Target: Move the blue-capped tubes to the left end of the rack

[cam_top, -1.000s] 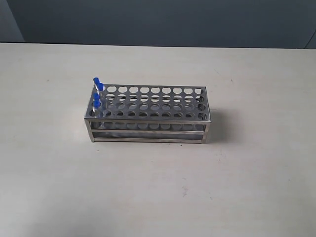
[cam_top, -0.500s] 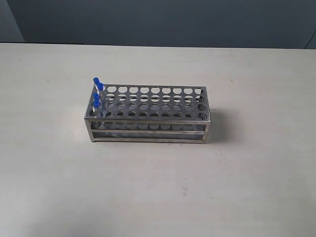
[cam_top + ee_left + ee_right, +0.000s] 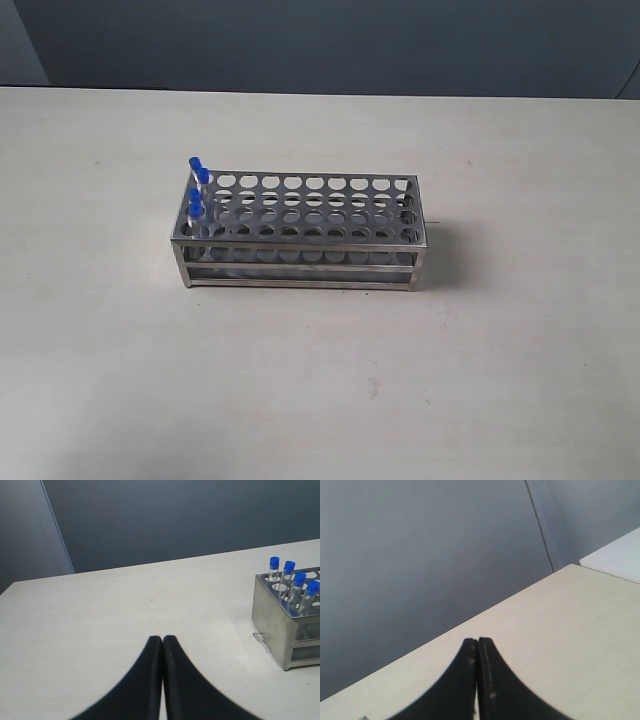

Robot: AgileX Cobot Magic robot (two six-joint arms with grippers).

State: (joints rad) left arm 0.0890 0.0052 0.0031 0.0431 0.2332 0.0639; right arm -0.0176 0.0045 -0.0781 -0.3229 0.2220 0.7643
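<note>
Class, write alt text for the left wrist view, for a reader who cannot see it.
The left gripper, shut and empty, hangs over a pale table. Apart from it stands a steel rack with four blue-capped tubes upright in its end holes.

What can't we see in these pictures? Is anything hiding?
- Exterior view: both arms are outside the picture; the blue-capped tubes are too small to show any contents.
- Left wrist view: the picture's edge cuts off most of the rack; its end wall hides the tubes' bottoms.
- Right wrist view: only the shut right gripper and the table show; no rack.
</note>
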